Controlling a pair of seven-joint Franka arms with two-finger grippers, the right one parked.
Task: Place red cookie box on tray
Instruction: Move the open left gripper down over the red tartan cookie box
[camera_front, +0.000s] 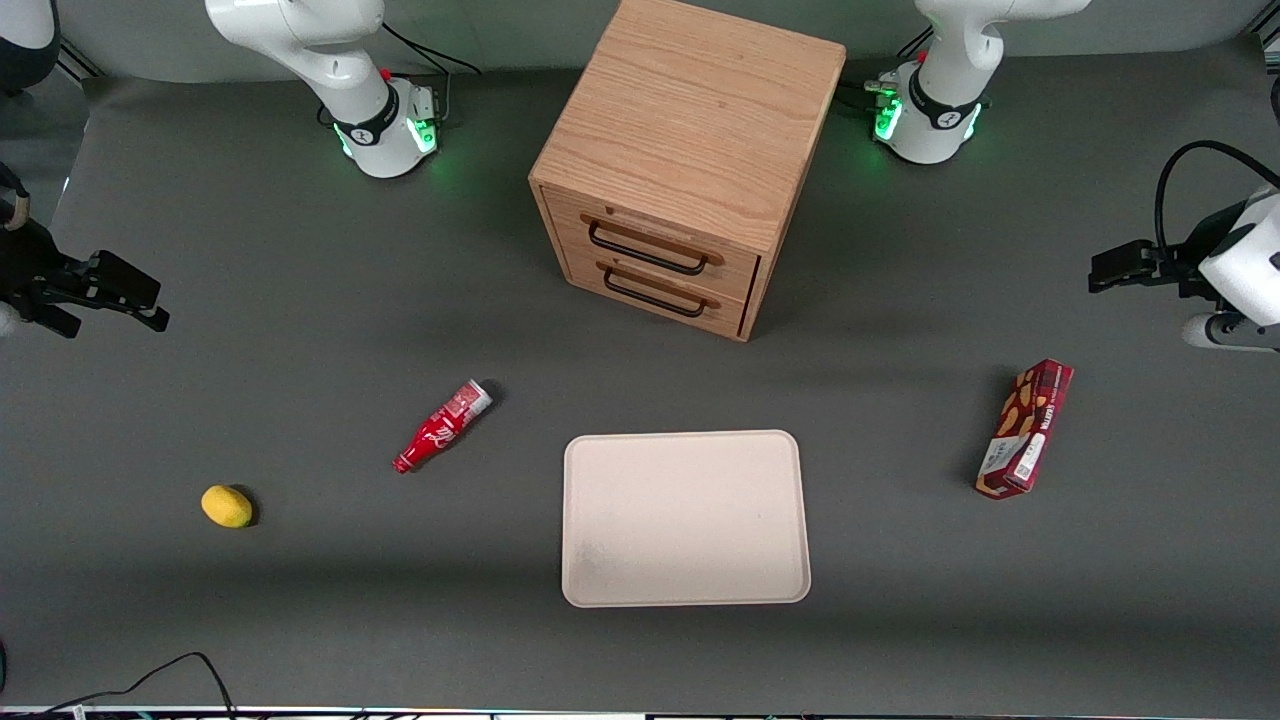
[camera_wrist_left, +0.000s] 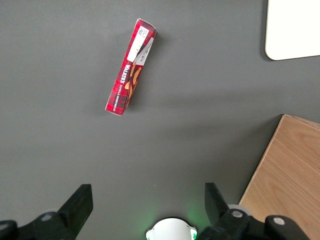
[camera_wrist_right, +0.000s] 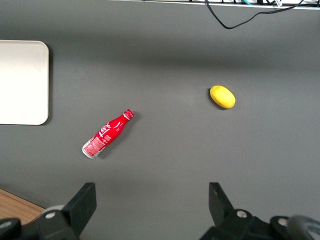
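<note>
Box (camera_front: 1026, 430) seen flat on worktop (camera_front: 300, 620), toward working arm's end, well apart from tray (camera_front: 686, 517). Hand (camera_wrist_left: 149, 206) held above worktop, fingers (camera_wrist_left: 80, 202) spread wide, nothing held.

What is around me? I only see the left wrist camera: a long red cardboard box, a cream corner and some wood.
Observer: The wood is a light oak cabinet with two black-handled drawers, both shut.
Child: Cool! What is the cream bit?
Observer: A flat cream rectangular tray, much wider than your long dark-red cookie box, nearer to the front camera than the cabinet.
Child: Anything else?
Observer: A small red bottle lying on its side and a yellow lemon-shaped fruit, both toward the parked arm's end. Your open black gripper hangs above the table, farther from the front camera than the box.
</note>
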